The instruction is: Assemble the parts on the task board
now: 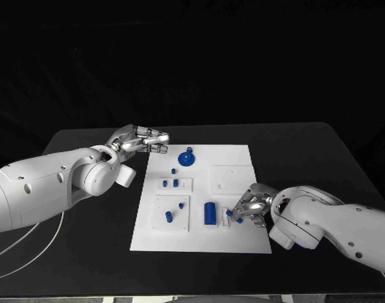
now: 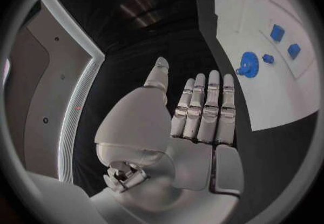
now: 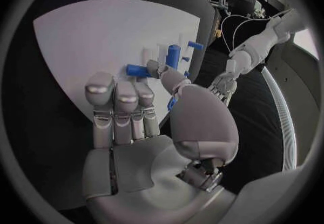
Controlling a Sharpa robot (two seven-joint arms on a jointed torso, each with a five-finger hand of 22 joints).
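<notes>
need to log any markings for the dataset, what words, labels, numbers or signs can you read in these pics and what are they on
None can be read.
White rectangular task board: no print shows on it.
Small blue plastic parts: no marks to make out.
Silver left hand and silver right hand: no legible label.
Black table: bears no visible text.

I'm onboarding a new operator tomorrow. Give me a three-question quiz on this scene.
1. True or false: the left hand holds a blue part.
2. Which hand is at the board's near right edge? A) left B) right C) neither
3. Fill in: the round blue part lies near the board's ____ left corner.

Key: 1. False; its fingers are extended in the left wrist view, holding nothing. 2. B; the right hand is there, with a small blue part at its fingertips. 3. Far.
</notes>
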